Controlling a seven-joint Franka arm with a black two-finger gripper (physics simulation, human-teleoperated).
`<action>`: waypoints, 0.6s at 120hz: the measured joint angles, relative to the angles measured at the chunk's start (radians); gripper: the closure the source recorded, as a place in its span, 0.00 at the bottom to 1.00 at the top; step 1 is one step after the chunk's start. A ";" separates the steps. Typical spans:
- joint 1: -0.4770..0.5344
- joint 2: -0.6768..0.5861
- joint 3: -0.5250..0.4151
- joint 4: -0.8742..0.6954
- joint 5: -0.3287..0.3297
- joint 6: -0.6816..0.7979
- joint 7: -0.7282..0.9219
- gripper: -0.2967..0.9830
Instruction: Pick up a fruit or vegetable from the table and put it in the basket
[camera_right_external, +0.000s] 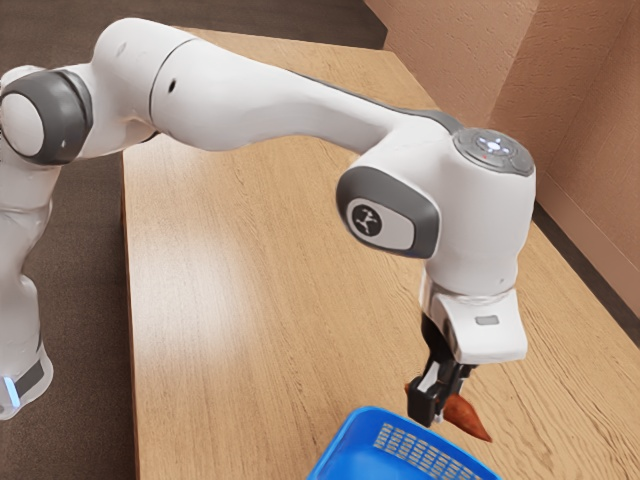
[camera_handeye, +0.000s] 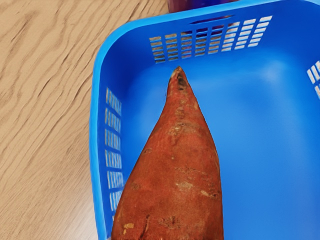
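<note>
Brown carpet covers the floor, and textured, pinkish-tan walls stand past the far side of the table. The table has a pale wood top, its grain running in long wavy streaks. Across it reaches the white arm with dark grey joint caps, coming in from the exterior view's left and bending down at the wrist. The blue plastic basket sits on the table below the hand, cut off by the lower edge of the exterior view; it has rounded corners and rows of small slots in its walls. The black gripper points downward at the basket, its two fingers clamped around a sweet potato. That sweet potato is held up above the basket, reddish-orange and rough-skinned, with brown marks and a few paler scars. It tapers to a dark, narrow tip, which in the wrist view overlaps the basket's inside, near a slotted wall. On the outer side of that wall is a dark purplish-red thing; so little of it shows that I can't fairly say what it is, only that it is close to the rim.
</note>
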 joint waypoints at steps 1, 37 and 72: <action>-0.002 0.003 0.000 0.003 0.001 0.000 0.000 0.65; -0.087 0.088 0.035 0.086 0.031 0.000 0.001 0.65; -0.112 0.100 0.037 0.095 0.048 0.001 0.001 0.33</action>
